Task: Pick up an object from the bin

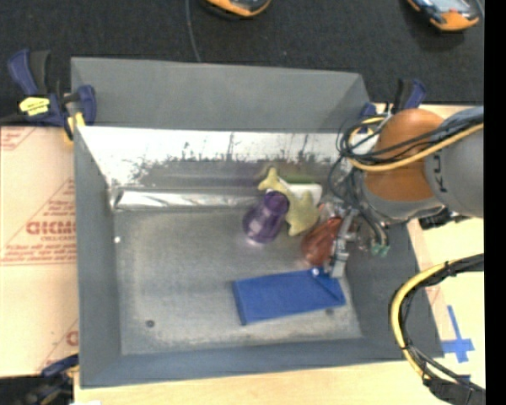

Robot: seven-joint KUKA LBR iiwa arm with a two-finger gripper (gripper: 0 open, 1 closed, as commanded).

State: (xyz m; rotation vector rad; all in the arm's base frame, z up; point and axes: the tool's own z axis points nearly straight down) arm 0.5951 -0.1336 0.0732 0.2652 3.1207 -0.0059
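My gripper is down in the right part of the bin, its fingers pointing down-left. A reddish-brown rounded thing lies right against its fingers, on their left side; whether the fingers are round it I cannot tell. Just below the fingertips lies a flat blue rectangular piece, whose right corner reaches up to the fingertips. To the left, near the back wall, a translucent purple cup-like thing leans against a pale yellow-cream soft shape.
The arm with its orange cover and yellow and black cables comes in over the bin's right rim. The bin's left half and front left show bare grey floor.
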